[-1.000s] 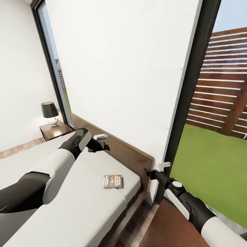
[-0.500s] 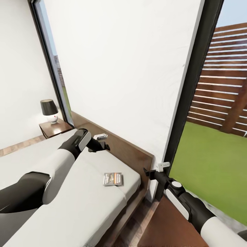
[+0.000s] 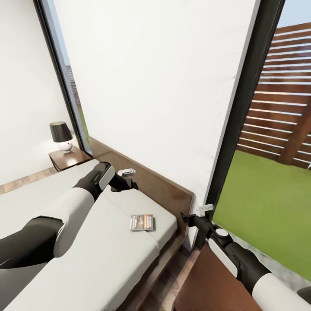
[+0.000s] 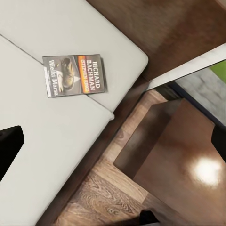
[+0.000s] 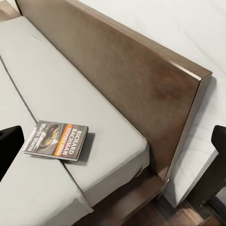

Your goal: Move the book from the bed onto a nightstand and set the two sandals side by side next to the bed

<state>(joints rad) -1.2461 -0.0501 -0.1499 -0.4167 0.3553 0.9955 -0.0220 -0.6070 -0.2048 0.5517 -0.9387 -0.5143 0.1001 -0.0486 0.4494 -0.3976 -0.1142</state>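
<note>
The book (image 3: 142,222) lies flat, cover up, on the grey mattress of the bed (image 3: 99,259), just below centre of the head view and near the mattress corner by the headboard (image 3: 160,188). In the left wrist view the book (image 4: 74,75) sits in the upper left; in the right wrist view the book (image 5: 57,140) sits at lower left, with nothing touching it.

The left gripper (image 3: 128,178) hangs over the mattress at centre-left, above and apart from the book. Its fingers are spread wide and hold nothing. The right gripper (image 3: 196,214) is at lower right, beside the bed's end of the headboard, also wide open and empty.

A nightstand (image 3: 69,159) carrying a lamp (image 3: 60,136) stands at the left edge. A second nightstand (image 4: 188,160) with a glossy top shows beside the bed.
</note>
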